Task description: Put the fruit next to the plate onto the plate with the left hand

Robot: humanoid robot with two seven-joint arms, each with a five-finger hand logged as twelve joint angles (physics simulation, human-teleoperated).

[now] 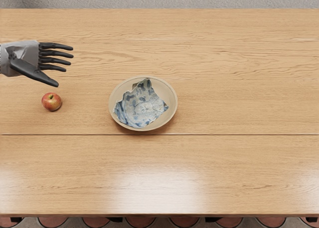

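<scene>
A small red apple (pixel 51 102) lies on the wooden table (pixel 224 153), to the left of the plate. The plate (pixel 143 103) is round and beige, and a crumpled cloth with a blue-grey pattern lies on it. My left hand (pixel 56 63) comes in from the left edge and hovers behind the apple, slightly to its left, apart from it. Its black fingers (pixel 56 54) are stretched out and spread toward the right, holding nothing. The right arm is out of view.
The table's far edge runs along the top of the view and its front edge along the bottom. A seam crosses the tabletop just in front of the plate.
</scene>
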